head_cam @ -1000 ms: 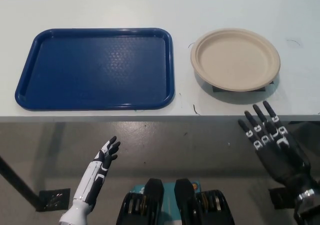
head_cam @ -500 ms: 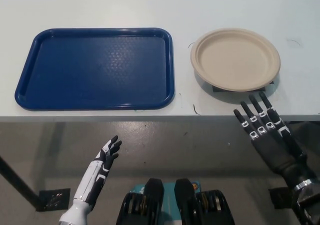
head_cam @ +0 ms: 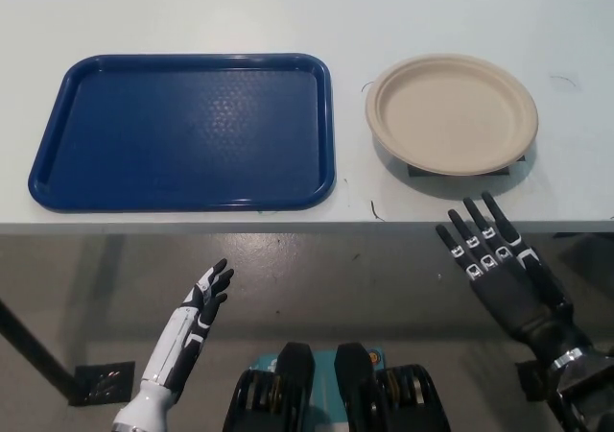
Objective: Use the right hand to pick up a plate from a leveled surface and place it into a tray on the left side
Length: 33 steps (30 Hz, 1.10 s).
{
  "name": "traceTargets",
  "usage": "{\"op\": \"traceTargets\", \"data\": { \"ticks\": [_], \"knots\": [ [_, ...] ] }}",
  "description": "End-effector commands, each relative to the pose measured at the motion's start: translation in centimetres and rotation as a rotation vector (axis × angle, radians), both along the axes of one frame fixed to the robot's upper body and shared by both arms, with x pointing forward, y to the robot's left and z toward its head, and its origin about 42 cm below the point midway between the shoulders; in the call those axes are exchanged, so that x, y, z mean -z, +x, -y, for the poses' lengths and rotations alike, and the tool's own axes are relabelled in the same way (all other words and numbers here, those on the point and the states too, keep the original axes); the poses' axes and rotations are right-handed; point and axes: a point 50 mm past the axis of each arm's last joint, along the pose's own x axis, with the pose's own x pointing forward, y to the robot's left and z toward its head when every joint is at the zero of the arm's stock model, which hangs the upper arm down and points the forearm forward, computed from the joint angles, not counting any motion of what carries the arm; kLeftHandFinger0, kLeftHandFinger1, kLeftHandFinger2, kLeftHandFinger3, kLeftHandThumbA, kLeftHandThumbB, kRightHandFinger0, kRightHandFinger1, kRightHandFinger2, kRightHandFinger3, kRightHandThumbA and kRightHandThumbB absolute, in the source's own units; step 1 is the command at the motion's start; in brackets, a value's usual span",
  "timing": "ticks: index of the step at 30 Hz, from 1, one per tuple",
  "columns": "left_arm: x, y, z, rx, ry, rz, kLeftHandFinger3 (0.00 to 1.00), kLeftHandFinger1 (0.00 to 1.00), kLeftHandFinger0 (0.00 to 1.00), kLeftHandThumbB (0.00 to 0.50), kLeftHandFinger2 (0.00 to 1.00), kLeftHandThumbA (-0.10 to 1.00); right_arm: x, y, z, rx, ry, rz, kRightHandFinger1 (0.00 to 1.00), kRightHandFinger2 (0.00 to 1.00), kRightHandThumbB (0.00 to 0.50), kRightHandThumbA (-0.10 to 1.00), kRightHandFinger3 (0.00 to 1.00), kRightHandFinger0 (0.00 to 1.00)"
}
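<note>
Right hand (head_cam: 501,269) spread open, holding nothing, just off the table (head_cam: 192,10) edge at five o'clock. I count one plate (head_cam: 451,113) at two o'clock, one blue tray (head_cam: 187,131) at ten. Left hand (head_cam: 197,312) rests open at seven.

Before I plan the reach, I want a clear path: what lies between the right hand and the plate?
In the head view, only bare table and its front edge separate the open right hand from the plate.
</note>
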Motion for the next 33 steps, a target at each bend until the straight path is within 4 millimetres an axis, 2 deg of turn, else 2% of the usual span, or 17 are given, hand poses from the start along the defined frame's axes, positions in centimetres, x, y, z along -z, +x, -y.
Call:
{"op": "traceTargets", "data": {
  "ticks": [1,5,12,23,33],
  "knots": [
    [-1.5,0.7,-0.2,0.017,0.008,0.077,1.00,1.00,1.00,0.101,1.00,1.00,-1.6,1.4,-0.8,-0.011,0.004,0.038,1.00,1.00,0.310,1.00,1.00,1.00],
    [-1.5,0.6,-0.2,0.018,0.015,0.085,1.00,1.00,1.00,0.084,1.00,1.00,-1.7,2.0,-0.8,-0.005,-0.001,0.022,1.00,1.00,0.312,1.00,1.00,1.00],
    [-1.5,0.7,-0.2,0.020,0.007,0.082,1.00,1.00,1.00,0.104,1.00,1.00,-2.0,2.8,-1.1,0.003,-0.006,0.020,1.00,1.00,0.301,1.00,1.00,1.00],
    [-1.6,0.8,-0.2,0.018,0.017,0.086,1.00,1.00,1.00,0.117,1.00,1.00,-1.6,3.9,-1.3,0.006,-0.018,0.001,1.00,1.00,0.311,1.00,1.00,1.00],
    [-1.6,1.0,-0.3,0.020,0.020,0.090,1.00,1.00,1.00,0.110,1.00,1.00,-1.2,4.8,-1.1,0.008,-0.034,-0.013,1.00,1.00,0.314,1.00,1.00,1.00]
  ]
}}
